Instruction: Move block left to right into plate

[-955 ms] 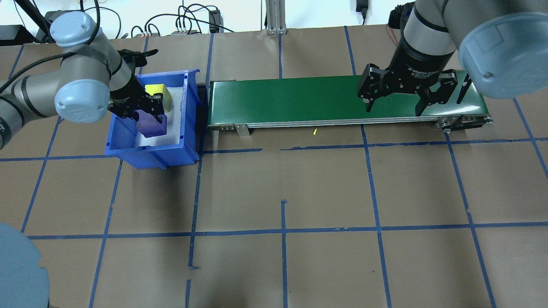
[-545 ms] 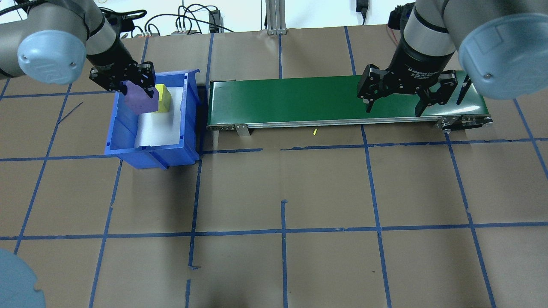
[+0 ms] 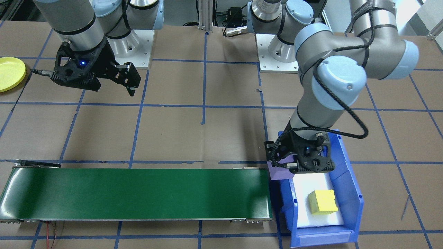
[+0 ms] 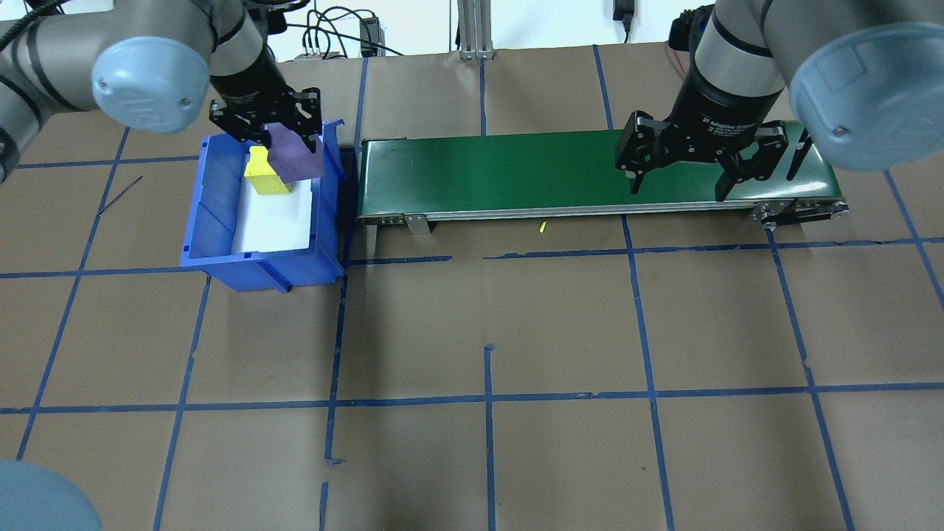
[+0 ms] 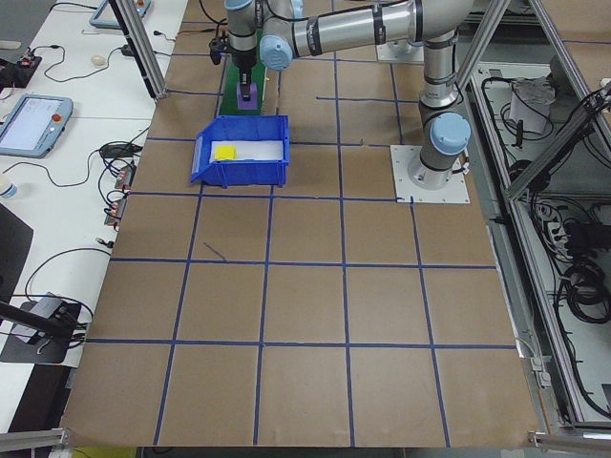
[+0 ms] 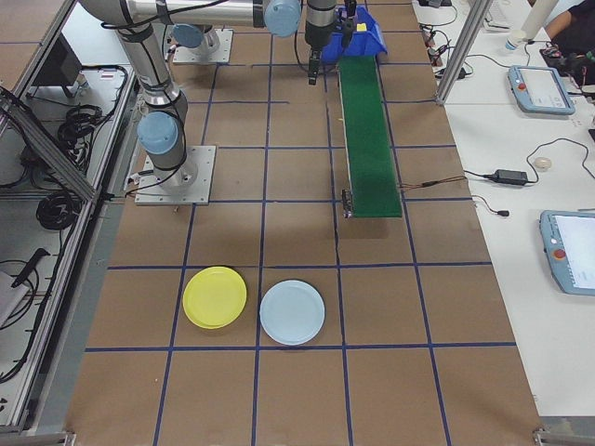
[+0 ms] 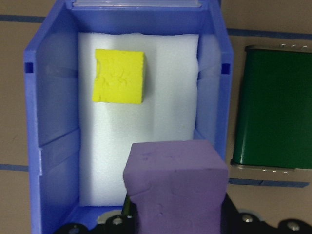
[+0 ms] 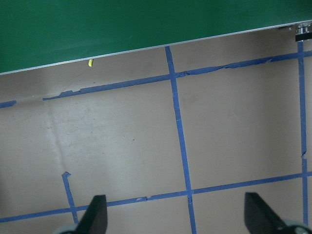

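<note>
Brown paper covers the tabletop (image 4: 487, 310), ruled into large squares by blue tape lines, with cables and aluminium posts along its far edge. Side benches in the side views carry tablets, wires and a cup. A long green conveyor (image 4: 516, 173) lies across the far half, and a blue bin (image 4: 214, 243) lined with white foam stands just off its left end. The left pincer (image 4: 284, 144) is pinching the purple block (image 4: 293, 156), held in the air over the bin's conveyor-side wall, clear of the foam. A yellow block (image 3: 322, 201) rests on the foam inside the bin. The right pincer (image 4: 678, 188) hangs spread wide, holding nothing, above the bare paper in front of the conveyor. The yellow plate (image 6: 215, 296) lies flat on the paper well apart from the conveyor, past the robot's right side, with a pale blue plate (image 6: 292, 312) just beside it. A tiny yellow scrap (image 4: 542, 228) lies on the paper near the conveyor's front rail.
</note>
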Robot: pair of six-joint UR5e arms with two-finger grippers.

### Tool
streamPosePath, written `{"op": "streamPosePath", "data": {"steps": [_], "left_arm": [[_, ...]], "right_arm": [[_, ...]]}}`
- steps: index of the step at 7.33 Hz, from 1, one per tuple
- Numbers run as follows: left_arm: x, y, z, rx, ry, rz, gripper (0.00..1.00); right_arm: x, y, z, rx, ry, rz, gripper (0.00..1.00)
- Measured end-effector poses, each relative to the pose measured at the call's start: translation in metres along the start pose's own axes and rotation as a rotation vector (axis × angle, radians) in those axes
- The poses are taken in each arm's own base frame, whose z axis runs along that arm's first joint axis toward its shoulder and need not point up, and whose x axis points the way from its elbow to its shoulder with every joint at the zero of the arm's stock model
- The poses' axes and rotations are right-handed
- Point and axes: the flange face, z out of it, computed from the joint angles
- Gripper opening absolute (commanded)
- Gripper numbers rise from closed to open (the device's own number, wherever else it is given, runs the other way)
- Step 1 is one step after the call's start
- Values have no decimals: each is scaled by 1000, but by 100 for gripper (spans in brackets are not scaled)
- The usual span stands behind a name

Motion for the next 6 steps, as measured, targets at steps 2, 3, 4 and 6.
{"op": "streamPosePath", "data": {"steps": [2, 3, 4, 6], "left_arm": [[30, -11, 35, 38, 13, 15, 27], [39, -15, 52, 46, 16, 23, 28], [44, -19, 66, 60, 22, 30, 39], [51, -21, 83, 60, 59, 43, 95]], "right_arm": [[0, 0, 0, 0, 0, 0, 100], [0, 0, 0, 0, 0, 0, 100], [0, 0, 0, 0, 0, 0, 100], [2, -3, 1, 6, 0, -12, 100]]}}
